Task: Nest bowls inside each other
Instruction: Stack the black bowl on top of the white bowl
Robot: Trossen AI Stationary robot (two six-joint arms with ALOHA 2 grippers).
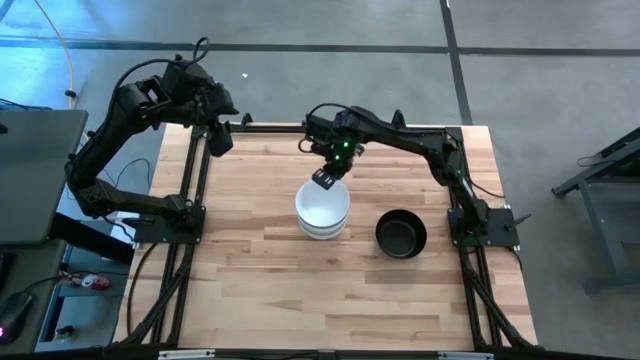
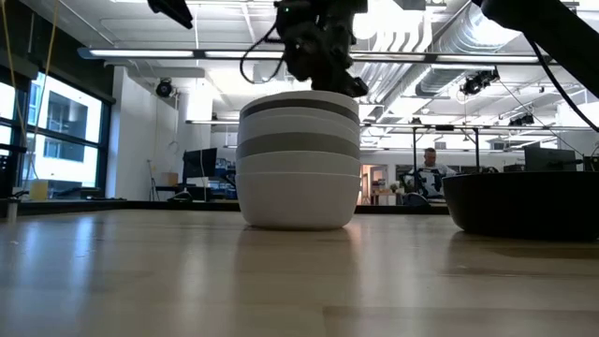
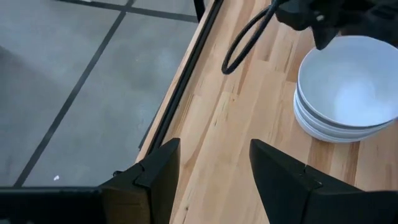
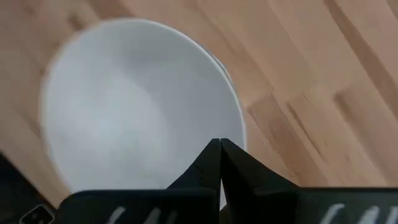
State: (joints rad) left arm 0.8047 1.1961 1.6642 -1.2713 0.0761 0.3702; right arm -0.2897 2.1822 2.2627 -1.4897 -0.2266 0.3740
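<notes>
A stack of several nested bowls (image 1: 322, 208) stands on its base in the middle of the table. Its top bowl (image 4: 137, 106) is glossy white, and the low view shows white and grey rims layered in the stack (image 2: 299, 159). A single black bowl (image 1: 401, 234) rests on the table to the stack's right, also seen in the low view (image 2: 524, 201). My right gripper (image 1: 323, 180) is shut and hangs over the far rim of the top bowl (image 4: 219, 146). My left gripper (image 3: 214, 149) is open and waits above the table's far left corner (image 1: 218, 138). My right gripper points down from above with its shut fingertips (image 4: 211, 158) at the far rim of the top white bowl (image 4: 233, 124). I cannot tell whether they touch the rim or stand just above it. The stack stays upright on the table.
The wooden table (image 1: 300, 290) has bare room along its near half and on its left side. A black frame rail (image 3: 180, 93) runs along the left edge. A cable loop (image 3: 245, 43) hangs from the right arm near the stack. A person (image 2: 430, 173) shows far off in the room.
</notes>
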